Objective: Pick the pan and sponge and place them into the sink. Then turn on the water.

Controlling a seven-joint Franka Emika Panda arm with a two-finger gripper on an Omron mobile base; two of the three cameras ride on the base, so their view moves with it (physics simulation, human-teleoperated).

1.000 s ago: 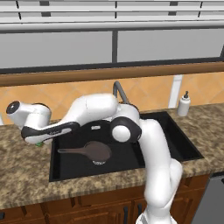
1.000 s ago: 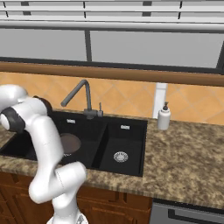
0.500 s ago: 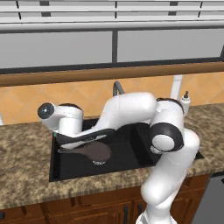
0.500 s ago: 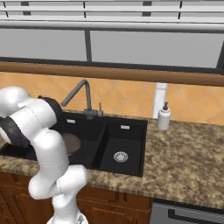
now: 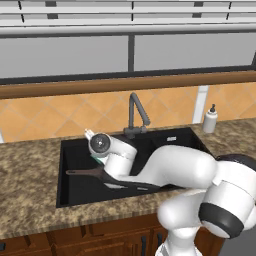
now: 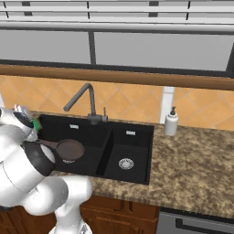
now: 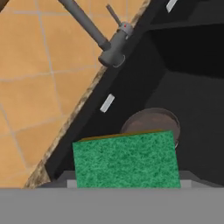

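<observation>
The green sponge [image 7: 127, 159] fills the bottom of the hand view, and my gripper [image 6: 33, 120] is shut on it; the sponge hides the fingertips. It hangs above the left basin of the black sink [image 7: 188, 87], near the basin's back wall. The sponge [image 6: 36, 124] shows as a small green patch at my hand in the right base view. The dark brown pan [image 6: 69, 149] lies flat on the floor of the wide basin, handle pointing left. Below the sponge I see the pan [image 7: 151, 120] in the hand view. My arm covers most of the pan [image 5: 82, 172] in the left base view.
The dark gooseneck faucet [image 5: 134, 112] [image 6: 87, 98] stands behind the sink, with no stream at its spout. A white soap dispenser [image 6: 171, 122] stands on the granite counter [image 6: 192, 169] to the right. Orange tiles and a window ledge back the counter.
My arm has swung from over the left counter to the right, bringing the hand and sponge over the sink's left basin. The pan has stayed in place.
</observation>
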